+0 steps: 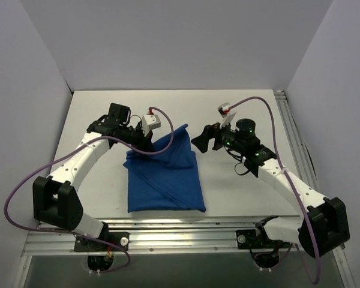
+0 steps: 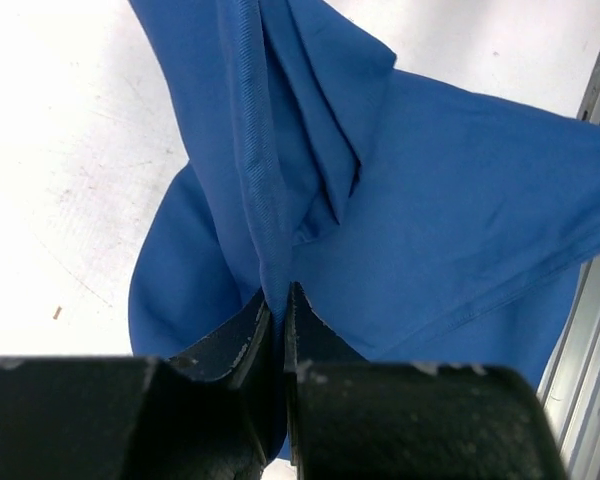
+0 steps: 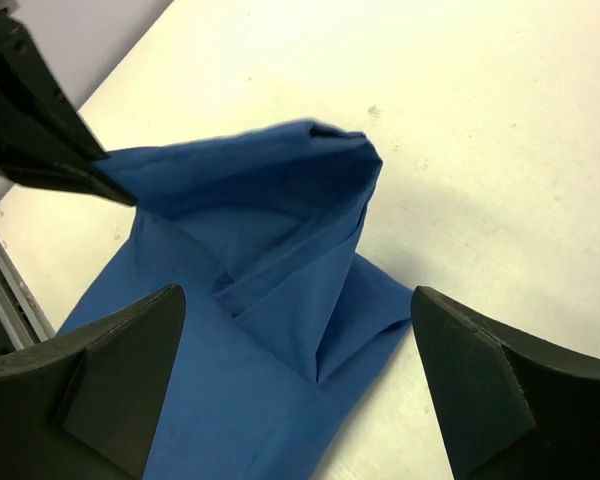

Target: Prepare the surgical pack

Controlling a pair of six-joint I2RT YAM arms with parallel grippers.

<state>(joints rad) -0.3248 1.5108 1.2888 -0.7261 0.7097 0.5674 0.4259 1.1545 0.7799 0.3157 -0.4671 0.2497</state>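
Nearest, the aluminium rail [image 1: 186, 223] edges the table [image 1: 258, 108] just beside the surgical pack [image 1: 165, 183], which lies mid-table. The left gripper [image 2: 278, 300], clenched on the pack's raised far fold, should draw that flap across taut and low. The right gripper [image 1: 199, 139], jaws spread and empty beside it, has open room beyond.
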